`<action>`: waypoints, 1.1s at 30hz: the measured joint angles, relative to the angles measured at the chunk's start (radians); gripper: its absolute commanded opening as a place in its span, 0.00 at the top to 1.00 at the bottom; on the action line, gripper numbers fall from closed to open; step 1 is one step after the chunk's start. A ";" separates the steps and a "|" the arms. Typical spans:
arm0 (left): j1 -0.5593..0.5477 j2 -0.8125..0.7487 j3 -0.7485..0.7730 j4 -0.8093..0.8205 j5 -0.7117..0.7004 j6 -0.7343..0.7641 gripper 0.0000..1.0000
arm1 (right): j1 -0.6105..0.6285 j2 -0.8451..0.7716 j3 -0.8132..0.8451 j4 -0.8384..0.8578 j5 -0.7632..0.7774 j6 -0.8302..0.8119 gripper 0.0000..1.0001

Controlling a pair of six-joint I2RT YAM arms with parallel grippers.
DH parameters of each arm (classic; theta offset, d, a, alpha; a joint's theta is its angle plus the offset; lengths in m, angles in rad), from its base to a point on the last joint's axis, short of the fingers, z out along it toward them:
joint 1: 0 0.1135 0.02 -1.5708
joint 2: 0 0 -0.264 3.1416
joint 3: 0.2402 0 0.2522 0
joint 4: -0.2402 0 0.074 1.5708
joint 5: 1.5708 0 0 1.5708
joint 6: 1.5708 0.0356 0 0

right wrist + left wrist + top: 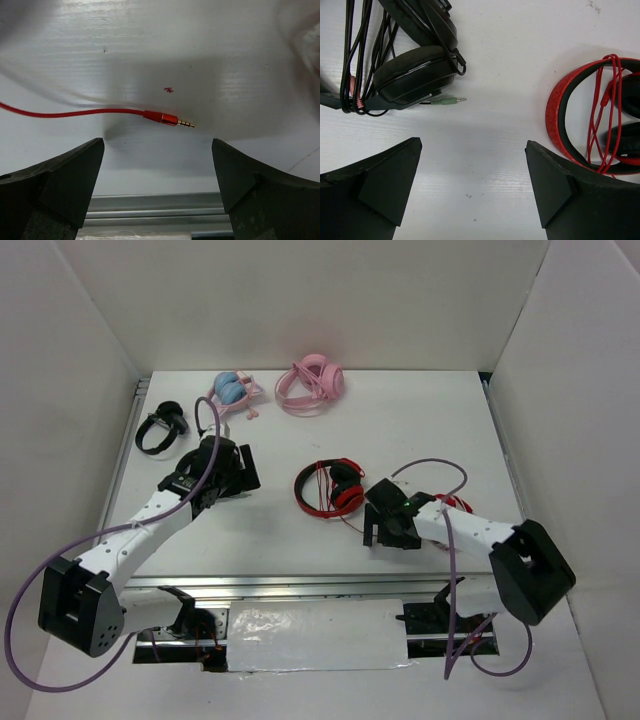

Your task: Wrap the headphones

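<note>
The red headphones (340, 488) with black cushions lie at the table's middle, and their thin red cable (303, 490) loops beside and across the headband. In the left wrist view the headband (555, 117) shows at the right with cable strands (605, 100) over it. The cable's free end with its red jack plug (167, 119) lies flat on the table just ahead of my right gripper (158, 142), which is open and empty near the table's front edge (378, 530). My left gripper (472, 145) is open and empty over bare table, left of the headphones (238, 475).
Black headphones (160, 428) with a bundled cable and a green plug (447, 101) lie at the far left. Pink headphones (312, 383) and a blue-pink pair (232, 390) sit at the back. Something red (457, 503) lies by my right arm. A metal rail (155, 205) edges the table front.
</note>
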 measured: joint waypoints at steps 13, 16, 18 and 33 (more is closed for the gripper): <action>0.030 -0.026 -0.007 0.001 0.000 0.005 0.01 | 0.066 0.226 0.158 -0.010 0.106 -0.008 0.06; 0.035 -0.033 -0.007 0.001 0.001 0.006 0.01 | 0.066 0.242 0.169 0.011 0.094 -0.034 0.19; 0.038 -0.036 -0.007 0.001 0.001 0.006 0.01 | 0.066 0.249 0.172 0.031 0.070 -0.058 0.40; 0.045 -0.069 -0.009 0.002 0.014 0.010 0.01 | 0.152 0.179 0.154 0.111 -0.031 -0.267 0.34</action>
